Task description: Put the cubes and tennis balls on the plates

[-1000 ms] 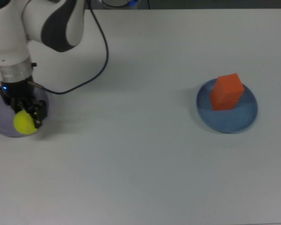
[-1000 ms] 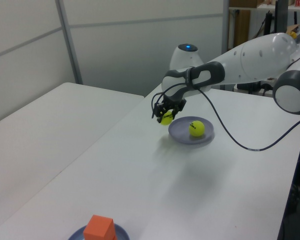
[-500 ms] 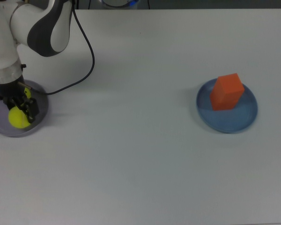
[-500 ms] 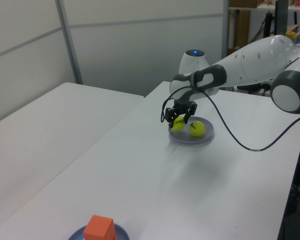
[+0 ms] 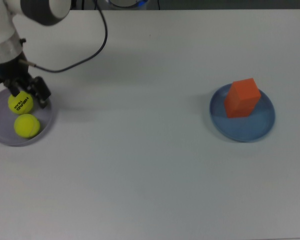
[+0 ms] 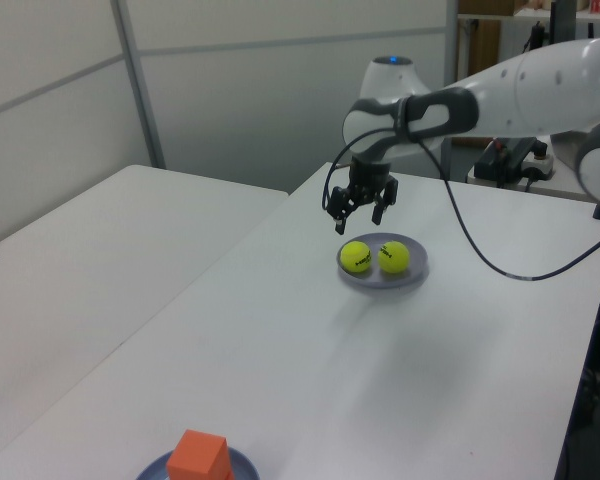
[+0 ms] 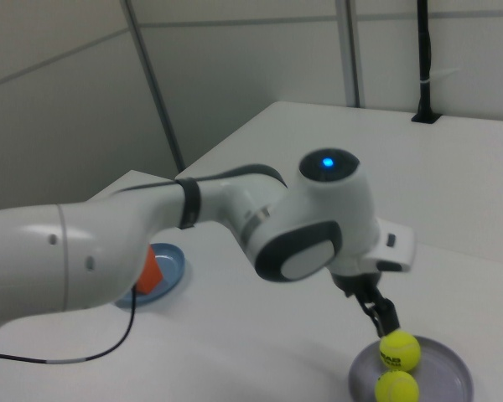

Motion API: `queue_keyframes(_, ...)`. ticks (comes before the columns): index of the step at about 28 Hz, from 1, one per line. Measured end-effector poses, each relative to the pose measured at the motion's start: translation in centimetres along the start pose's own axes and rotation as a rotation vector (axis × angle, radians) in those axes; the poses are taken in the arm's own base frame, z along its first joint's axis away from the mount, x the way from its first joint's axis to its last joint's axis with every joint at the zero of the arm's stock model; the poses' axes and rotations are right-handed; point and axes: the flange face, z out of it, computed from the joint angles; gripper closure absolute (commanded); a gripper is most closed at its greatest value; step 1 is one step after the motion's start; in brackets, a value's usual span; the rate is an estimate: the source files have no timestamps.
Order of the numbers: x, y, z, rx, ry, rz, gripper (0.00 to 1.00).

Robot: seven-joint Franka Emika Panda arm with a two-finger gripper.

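Orange cube (image 7: 150, 270) sits on the blue plate.

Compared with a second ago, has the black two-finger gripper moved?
Yes. In the left view the gripper has risen, open, above the pale purple plate, leaving both fuzzy yellow-green tennis balls there.

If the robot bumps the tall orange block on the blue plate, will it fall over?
Probably, yes. The orange block looks taller than wide, so a sideways bump near its top might tip it. Its flat faces mean it likely won't roll far, and the blue plate has a shallow raised rim that may stop it.
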Motion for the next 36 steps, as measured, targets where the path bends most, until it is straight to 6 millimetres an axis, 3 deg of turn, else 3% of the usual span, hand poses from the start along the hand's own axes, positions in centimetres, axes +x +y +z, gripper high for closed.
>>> queue_keyframes(6,-2.2,-3.4,-3.8,-0.009,-0.069,-0.084,0.00)
queue_keyframes(14,-5.4,-9.6,-8.3,-0.033,-0.095,-0.173,0.00)
queue_keyframes(19,-7.1,-11.7,-11.0,-0.022,-0.096,-0.202,0.00)
queue_keyframes(25,-8.3,-12.8,-12.6,-0.023,-0.101,-0.220,0.00)
queue_keyframes(36,-8.5,-12.8,-12.4,-0.024,-0.108,-0.221,0.00)
